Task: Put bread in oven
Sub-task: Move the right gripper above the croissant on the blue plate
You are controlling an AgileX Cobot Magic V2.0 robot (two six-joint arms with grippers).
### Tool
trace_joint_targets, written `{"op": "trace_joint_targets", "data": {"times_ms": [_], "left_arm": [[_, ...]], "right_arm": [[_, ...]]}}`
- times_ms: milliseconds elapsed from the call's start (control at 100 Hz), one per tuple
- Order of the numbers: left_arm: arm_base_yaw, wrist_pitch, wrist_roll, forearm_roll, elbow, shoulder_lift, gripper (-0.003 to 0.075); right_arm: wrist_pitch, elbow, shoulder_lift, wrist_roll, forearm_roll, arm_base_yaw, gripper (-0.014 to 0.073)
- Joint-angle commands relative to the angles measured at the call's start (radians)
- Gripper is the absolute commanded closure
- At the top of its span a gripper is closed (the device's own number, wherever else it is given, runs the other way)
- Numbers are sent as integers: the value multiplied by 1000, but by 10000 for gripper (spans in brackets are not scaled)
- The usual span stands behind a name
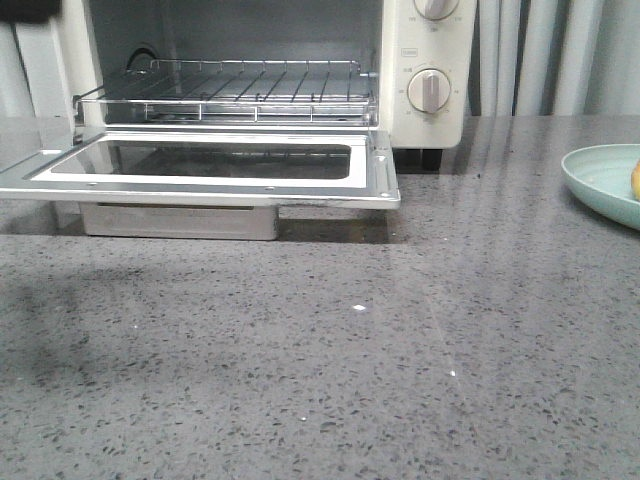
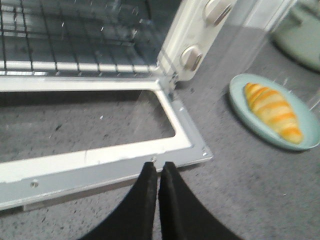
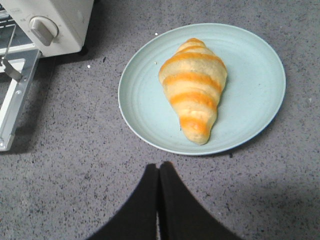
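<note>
One bread (image 3: 193, 88) lies on a light green plate (image 3: 250, 75), out to the right of the oven (image 1: 425, 60) on the gray table (image 1: 350, 380). The oven door (image 1: 210, 165) hangs flat and open, and the wire rack (image 1: 230, 90) inside has nothing on it.

The right gripper (image 3: 159, 172) hovers over the table near the plate's edge, with its two fingers pressed together and holding nothing. The left gripper (image 2: 158, 172) is also pressed shut and bare, just above the door's front edge.

The bread is long and fat at one end and thin at the other. Seen from the right wrist, its thin tip points toward the right gripper and a little to one side.

Things could go wrong. The shut fingers must spread first, or they will only poke the bread and push it across the plate. The bread looks smooth and round, so a pinch near the thin tip may slip. The plate may slide too. The open door sticks out, so a low carry could bump it.
</note>
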Motion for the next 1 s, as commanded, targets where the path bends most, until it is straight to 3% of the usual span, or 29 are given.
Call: {"op": "trace_joint_targets", "data": {"times_ms": [0, 190, 260, 360, 530, 600, 810, 990], "left_arm": [[-14, -59, -2, -6, -26, -106, 742], [-12, 0, -2, 67, -26, -296, 742], [1, 30, -2, 84, -26, -344, 742], [42, 87, -2, 101, -26, -386, 742], [146, 146, -2, 118, -35, -437, 742], [189, 167, -2, 153, -53, -452, 742], [292, 231, -2, 226, -123, -465, 742], [300, 235, -2, 230, -124, -465, 742]], "right_arm": [[-40, -44, 18, -12, 0, 3, 661], [73, -155, 116, -31, 0, 3, 654], [93, -209, 163, -55, 0, 3, 614], [116, -279, 234, -56, 0, 3, 500], [153, -357, 339, -64, 0, 3, 230], [165, -375, 383, -64, 0, 3, 171], [167, -407, 523, -64, -15, 3, 172], [163, -454, 653, -64, -89, 3, 171]]}}
